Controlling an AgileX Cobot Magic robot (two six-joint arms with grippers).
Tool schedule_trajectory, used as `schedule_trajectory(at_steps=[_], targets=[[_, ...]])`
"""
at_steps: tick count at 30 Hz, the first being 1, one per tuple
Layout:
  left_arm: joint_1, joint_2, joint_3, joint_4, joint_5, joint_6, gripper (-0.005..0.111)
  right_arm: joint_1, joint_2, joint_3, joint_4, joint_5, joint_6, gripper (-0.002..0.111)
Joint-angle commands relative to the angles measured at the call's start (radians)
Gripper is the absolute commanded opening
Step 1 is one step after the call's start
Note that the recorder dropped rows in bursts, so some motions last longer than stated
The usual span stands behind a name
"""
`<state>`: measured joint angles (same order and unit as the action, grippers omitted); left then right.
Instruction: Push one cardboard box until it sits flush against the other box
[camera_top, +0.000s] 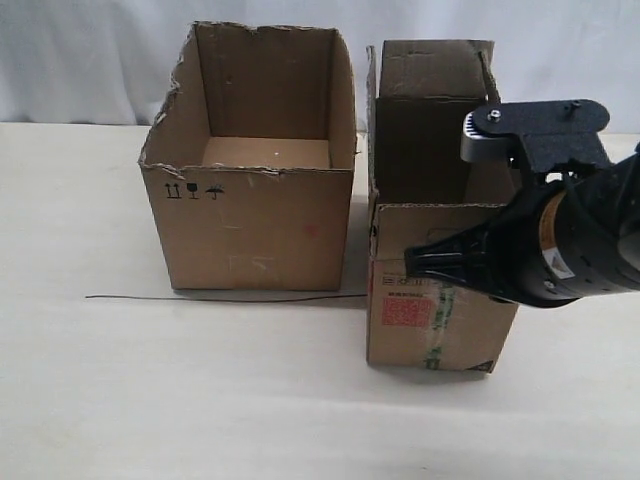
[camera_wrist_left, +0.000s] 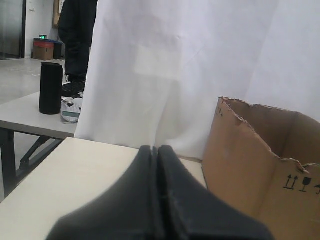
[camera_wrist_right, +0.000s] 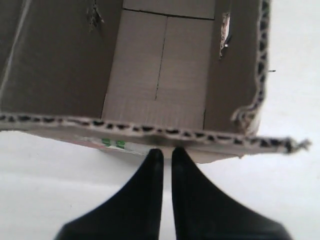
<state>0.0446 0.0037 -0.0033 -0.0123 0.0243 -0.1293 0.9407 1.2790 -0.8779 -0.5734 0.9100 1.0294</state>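
Note:
The cardboard box (camera_top: 440, 320), narrow with a red label and a green-printed tape stripe, stands right of centre with its flaps up. The other box (camera_top: 250, 230), wide with a torn rim, stands to its left. A thin gap separates them, and the narrow one sits further forward. My right gripper (camera_top: 412, 262) is shut and empty, its tips at the narrow box's front wall just below the rim. The right wrist view looks into that box (camera_wrist_right: 160, 65) past the gripper (camera_wrist_right: 167, 151). My left gripper (camera_wrist_left: 157, 148) is shut and empty, away from the wide box (camera_wrist_left: 240, 160); the exterior view does not show it.
A thin dark wire (camera_top: 220, 297) lies along the tabletop in front of the wide box. A white curtain (camera_top: 90, 60) hangs behind the table. In the left wrist view, a black cylinder (camera_wrist_left: 51, 88) stands on another table.

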Motion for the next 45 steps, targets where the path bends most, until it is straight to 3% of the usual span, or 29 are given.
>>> schedule_trajectory(at_steps=[1,22,45], targets=[[0.000,-0.004,0.003,0.002,-0.009,-0.004,0.000,-0.010,0.000,0.001,-0.053,-0.011,0.056,0.005],[0.000,-0.004,0.003,0.002,-0.009,-0.004,0.000,-0.010,0.203,-0.118,-0.304,-0.026,0.163,0.005],[0.000,-0.004,0.003,0.002,-0.009,-0.004,0.000,-0.117,0.243,-0.122,-0.356,-0.169,0.264,0.005]])
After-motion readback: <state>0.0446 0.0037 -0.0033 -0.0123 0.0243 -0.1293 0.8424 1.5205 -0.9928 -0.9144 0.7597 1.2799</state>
